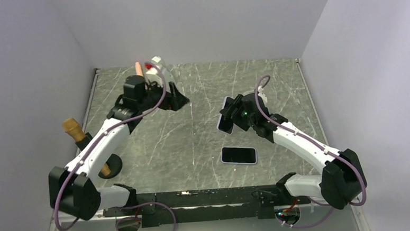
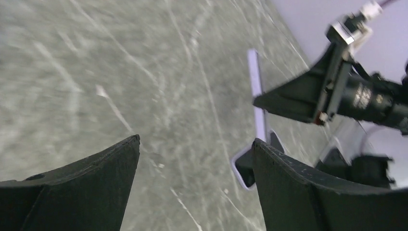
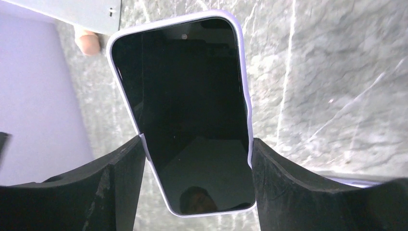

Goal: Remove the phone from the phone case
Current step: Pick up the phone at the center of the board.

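My right gripper [image 1: 229, 114] [image 3: 196, 139] is shut on the long sides of a lavender phone case [image 3: 243, 91] and holds it tilted above the table's middle. A glossy black phone screen [image 3: 187, 106] fills the case. The left wrist view shows the case edge-on [image 2: 258, 96]. A second dark phone-shaped slab with a pale rim [image 1: 239, 155] lies flat on the table in front of it, and also shows in the left wrist view [image 2: 244, 168]. My left gripper [image 1: 178, 102] [image 2: 195, 142] is open and empty, above the table left of the case.
A brown-handled tool [image 1: 72, 129] and a black round base [image 1: 110, 165] sit by the left arm. A peach cylinder [image 1: 137, 66] and red-and-white items [image 1: 152, 69] stand at the back left. Grey walls close in the marbled table [image 1: 204, 142].
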